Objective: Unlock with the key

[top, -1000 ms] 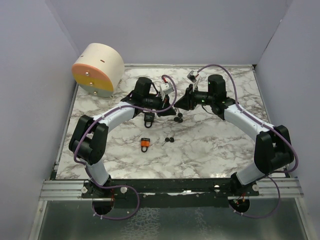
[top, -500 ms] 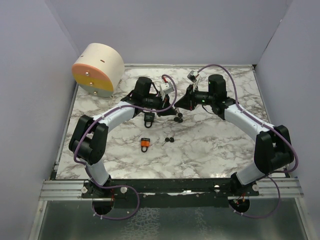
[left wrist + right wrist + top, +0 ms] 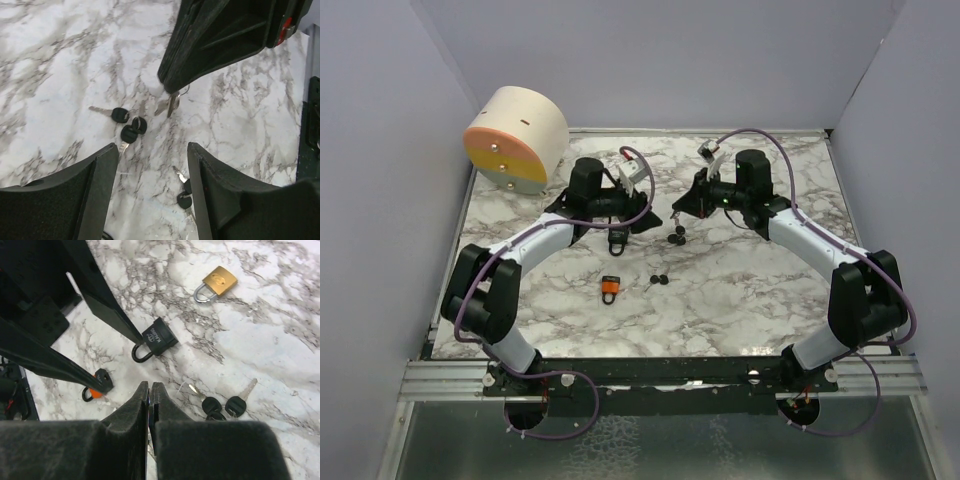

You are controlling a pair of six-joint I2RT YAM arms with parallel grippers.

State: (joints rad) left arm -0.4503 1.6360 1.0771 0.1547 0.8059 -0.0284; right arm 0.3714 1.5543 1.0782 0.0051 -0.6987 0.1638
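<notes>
My right gripper (image 3: 150,386) is shut on a silver key (image 3: 172,104), which hangs from its tip on a ring well above the marble table (image 3: 740,290). A black padlock (image 3: 159,336) lies flat to the left of it, also seen from above as the black padlock (image 3: 617,236). My left gripper (image 3: 152,150) hovers open over the table facing the right gripper, with nothing between its fingers (image 3: 100,295). In the right wrist view one left fingertip reaches the black padlock's edge; whether it touches I cannot tell.
An orange padlock (image 3: 610,288) lies nearer the arm bases, and a brass padlock (image 3: 217,282) further back. Loose black-headed keys (image 3: 661,281) and another bunch (image 3: 220,405) lie on the table. A cream drum (image 3: 517,138) stands at the back left corner.
The left gripper has opened and pulled back to the left, away from the right gripper. The right gripper closed a second ago and stays shut on the key.
</notes>
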